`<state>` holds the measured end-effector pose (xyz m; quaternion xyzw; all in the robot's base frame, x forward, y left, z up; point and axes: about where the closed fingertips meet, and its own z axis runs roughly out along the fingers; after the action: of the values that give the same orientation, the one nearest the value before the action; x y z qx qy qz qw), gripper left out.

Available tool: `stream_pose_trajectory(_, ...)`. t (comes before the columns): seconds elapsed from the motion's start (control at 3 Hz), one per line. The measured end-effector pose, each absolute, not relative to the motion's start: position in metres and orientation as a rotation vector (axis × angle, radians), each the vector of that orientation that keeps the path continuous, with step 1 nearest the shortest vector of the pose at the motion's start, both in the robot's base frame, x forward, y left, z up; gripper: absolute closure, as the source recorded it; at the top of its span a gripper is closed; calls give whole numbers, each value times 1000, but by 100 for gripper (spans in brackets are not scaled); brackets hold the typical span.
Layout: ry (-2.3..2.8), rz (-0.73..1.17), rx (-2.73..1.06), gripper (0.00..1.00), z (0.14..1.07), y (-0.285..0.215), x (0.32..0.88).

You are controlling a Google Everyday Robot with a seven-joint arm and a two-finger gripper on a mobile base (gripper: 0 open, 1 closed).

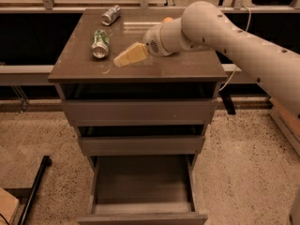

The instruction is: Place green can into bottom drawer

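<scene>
Gripper (121,60) low over cabinet top (187,65), tip pointing left; open or closed, cannot tell. Green can (100,43) on its side on same top, just left of gripper tip and slightly farther back, not touching. Bottom drawer (140,182) pulled open below.

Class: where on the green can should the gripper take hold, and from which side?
The green can lies on its side, silver end toward the camera. Probably grip across its patterned middle from above; the gripper is just beside it.

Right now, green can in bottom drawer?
No, the green can lies on the cabinet top, near the claw, which is over that top.
</scene>
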<state>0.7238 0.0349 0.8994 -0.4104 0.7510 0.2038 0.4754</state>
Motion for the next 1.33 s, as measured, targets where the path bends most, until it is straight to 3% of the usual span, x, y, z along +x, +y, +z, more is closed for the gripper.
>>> stream_pose_trajectory(0.67,1794,528,-954,0,898,52,730)
stream_pose_trajectory(1.33,1691,597,-875,0,879,114,775)
